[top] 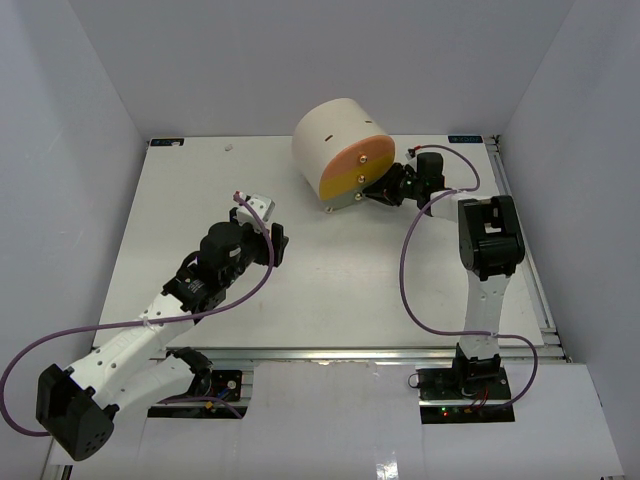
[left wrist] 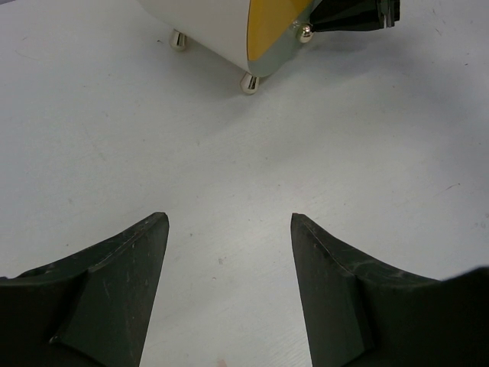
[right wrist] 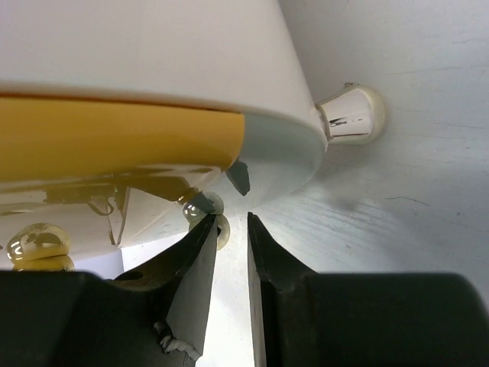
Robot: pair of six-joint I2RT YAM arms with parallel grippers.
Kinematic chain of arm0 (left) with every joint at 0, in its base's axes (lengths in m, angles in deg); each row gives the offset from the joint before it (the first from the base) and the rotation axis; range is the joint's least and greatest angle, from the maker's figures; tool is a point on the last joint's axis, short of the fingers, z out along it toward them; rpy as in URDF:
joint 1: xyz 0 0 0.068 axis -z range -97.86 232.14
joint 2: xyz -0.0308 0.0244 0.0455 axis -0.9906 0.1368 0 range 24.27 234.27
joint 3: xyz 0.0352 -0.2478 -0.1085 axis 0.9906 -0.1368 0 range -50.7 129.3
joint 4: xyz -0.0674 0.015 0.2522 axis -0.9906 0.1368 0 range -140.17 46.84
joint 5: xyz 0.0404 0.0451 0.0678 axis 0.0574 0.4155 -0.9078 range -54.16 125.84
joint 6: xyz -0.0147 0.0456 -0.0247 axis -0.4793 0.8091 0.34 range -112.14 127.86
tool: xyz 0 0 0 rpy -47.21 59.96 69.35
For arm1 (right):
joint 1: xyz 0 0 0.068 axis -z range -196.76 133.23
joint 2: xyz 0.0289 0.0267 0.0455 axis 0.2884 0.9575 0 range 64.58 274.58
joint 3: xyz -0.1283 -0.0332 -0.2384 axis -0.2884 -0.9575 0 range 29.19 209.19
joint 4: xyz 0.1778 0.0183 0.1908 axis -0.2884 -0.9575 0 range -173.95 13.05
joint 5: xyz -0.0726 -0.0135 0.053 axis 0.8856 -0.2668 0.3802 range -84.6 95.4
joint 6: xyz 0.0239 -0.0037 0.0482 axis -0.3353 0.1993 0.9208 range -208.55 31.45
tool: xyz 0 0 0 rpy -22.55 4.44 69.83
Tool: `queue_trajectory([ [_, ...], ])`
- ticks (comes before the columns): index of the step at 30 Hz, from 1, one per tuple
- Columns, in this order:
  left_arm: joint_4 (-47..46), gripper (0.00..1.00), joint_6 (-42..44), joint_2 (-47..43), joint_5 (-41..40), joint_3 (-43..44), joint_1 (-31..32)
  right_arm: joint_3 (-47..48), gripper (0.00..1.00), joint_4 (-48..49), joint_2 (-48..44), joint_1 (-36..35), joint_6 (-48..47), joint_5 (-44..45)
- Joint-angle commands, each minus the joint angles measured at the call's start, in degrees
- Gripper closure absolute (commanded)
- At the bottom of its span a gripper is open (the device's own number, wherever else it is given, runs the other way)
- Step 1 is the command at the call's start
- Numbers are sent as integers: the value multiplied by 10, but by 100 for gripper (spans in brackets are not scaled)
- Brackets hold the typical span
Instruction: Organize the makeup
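Note:
None of the small makeup items shows in any view. The cream drum (top: 335,135) with orange and yellow drawer fronts stands at the back centre of the table; it also shows in the left wrist view (left wrist: 214,30) and the right wrist view (right wrist: 153,46). My right gripper (top: 385,190) is at the drum's lower front. Its jaws (right wrist: 231,222) stand a narrow gap apart with only table between them, and a small round knob (right wrist: 220,231) sits against the tip of the left finger. My left gripper (top: 255,203) is open and empty (left wrist: 229,218) above bare table, left of the drum.
The drum stands on small shiny ball feet (left wrist: 249,82), one of which shows in the right wrist view (right wrist: 351,115). White walls enclose the table on three sides. The right arm's purple cable (top: 410,260) loops over the table's right half.

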Motion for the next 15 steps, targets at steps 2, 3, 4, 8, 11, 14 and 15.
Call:
queue_trajectory([
  [2, -12, 24, 2, -7, 14, 0, -6, -17, 70, 44, -30, 5, -30, -3],
  [3, -12, 24, 1, -7, 18, 0, -7, -27, 69, 39, -47, 8, -52, -8],
  [4, -12, 24, 0, -9, 23, 1, -8, -40, 68, 26, -64, 11, -81, -12],
  [8, -13, 23, -4, -14, 47, 3, -8, -73, 53, -53, -144, 29, -228, -33],
  [11, -14, 19, -11, -20, 67, 3, -8, -95, 12, -137, -216, 43, -353, -55],
  [14, -15, 10, -17, -31, 84, 2, -8, -107, 10, -243, -292, 56, -453, -72],
  [15, -16, 5, -18, -34, 86, 1, -8, -115, 10, -265, -331, 60, -483, -73],
])
